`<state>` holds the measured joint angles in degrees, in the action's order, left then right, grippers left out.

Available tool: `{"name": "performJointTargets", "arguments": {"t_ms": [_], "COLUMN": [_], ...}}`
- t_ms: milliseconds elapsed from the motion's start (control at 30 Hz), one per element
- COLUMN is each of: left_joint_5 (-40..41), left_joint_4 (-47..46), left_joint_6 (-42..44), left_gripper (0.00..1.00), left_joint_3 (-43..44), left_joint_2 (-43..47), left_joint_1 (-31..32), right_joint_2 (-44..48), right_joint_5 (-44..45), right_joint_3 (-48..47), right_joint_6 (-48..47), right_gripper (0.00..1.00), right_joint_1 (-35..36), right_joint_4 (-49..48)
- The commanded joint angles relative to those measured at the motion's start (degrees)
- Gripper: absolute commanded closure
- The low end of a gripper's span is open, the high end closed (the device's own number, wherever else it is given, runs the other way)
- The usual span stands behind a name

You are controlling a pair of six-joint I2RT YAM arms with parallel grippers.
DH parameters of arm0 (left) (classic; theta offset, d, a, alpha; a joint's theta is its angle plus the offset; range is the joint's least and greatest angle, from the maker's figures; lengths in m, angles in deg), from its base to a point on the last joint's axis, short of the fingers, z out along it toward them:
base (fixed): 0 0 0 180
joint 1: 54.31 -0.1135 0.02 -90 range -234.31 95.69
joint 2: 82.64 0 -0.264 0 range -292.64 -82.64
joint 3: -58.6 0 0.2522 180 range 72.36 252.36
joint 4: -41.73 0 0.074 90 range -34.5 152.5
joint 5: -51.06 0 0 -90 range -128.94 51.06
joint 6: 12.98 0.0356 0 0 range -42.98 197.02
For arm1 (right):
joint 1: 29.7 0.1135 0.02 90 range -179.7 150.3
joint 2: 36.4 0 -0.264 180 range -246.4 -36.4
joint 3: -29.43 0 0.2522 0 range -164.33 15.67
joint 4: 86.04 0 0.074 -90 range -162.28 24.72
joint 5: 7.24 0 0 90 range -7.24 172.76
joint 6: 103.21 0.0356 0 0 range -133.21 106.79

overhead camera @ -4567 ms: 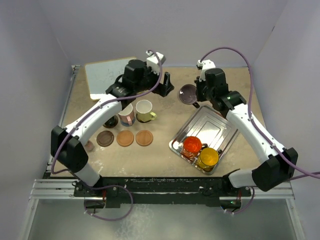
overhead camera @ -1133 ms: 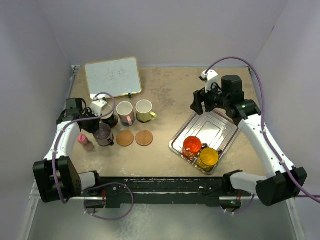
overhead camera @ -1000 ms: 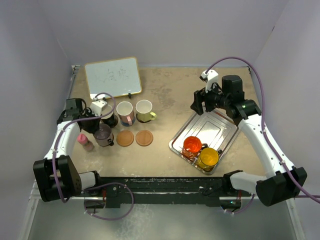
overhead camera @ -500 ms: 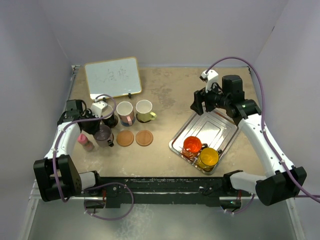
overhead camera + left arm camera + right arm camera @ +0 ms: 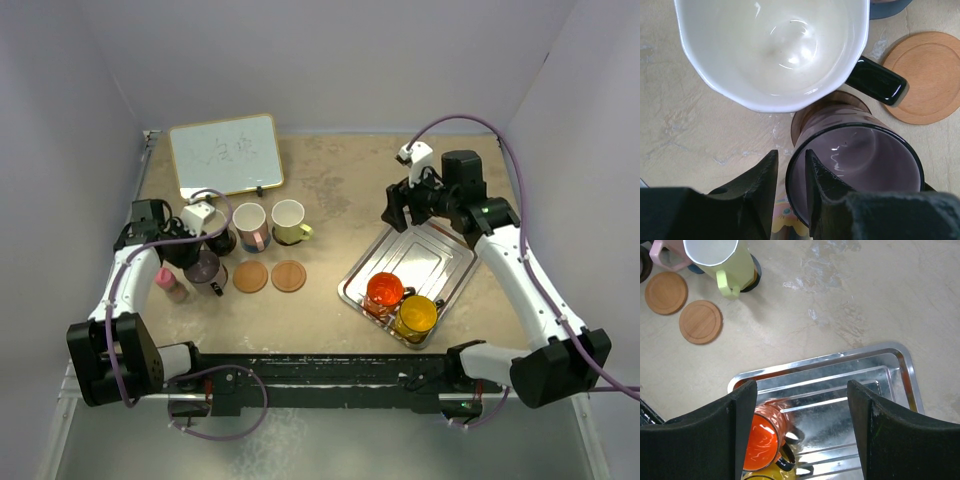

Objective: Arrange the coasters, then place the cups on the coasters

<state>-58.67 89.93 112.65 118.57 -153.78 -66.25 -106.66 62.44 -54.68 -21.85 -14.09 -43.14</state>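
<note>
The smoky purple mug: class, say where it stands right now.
In the top view the smoky purple mug stands on the left side, just below the black mug, between the pink bottle and a tan coaster.

Left arm [image 5: 118, 285] folded back at the far left, left gripper [image 5: 790, 155] pointing down, jaws only slightly parted. Right arm [image 5: 522, 272] reaching forward, right gripper [image 5: 801, 387] held high, slanting down to the left, jaws spread wide.
</note>
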Motion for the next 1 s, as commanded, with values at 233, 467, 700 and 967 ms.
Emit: {"name": "performJointTargets", "arguments": {"t_ms": [233,467,700,967], "left_joint_5": [-0.8,-6.8,-14.0,-16.8], "left_joint_4": [2.6,3.4,2.6,0.7], "left_joint_6": [-0.8,-6.6,-11.6,-15.0], "left_gripper": [0.56,0.46,0.32,0.25], "left_joint_3": [5.0,8.7,11.8,12.3], "left_joint_2": [8.3,11.4,12.1,10.7], "left_joint_1": [-0.3,-0.4,-0.3,1.7], "right_joint_2": [-0.6,1.1,0.7,-3.3], "right_joint_5": [-0.7,-1.7,-0.6,0.4], "right_joint_3": [-2.8,-0.1,7.6,12.5], "right_joint_6": [-13.9,-26.3,-27.2,-24.2], "right_gripper": [0.25,0.24,0.27,0.34], "right_joint_1": [-0.3,-0.3,1.1,3.3], "right_joint_4": [11.8,24.1,23.8,18.6]}}
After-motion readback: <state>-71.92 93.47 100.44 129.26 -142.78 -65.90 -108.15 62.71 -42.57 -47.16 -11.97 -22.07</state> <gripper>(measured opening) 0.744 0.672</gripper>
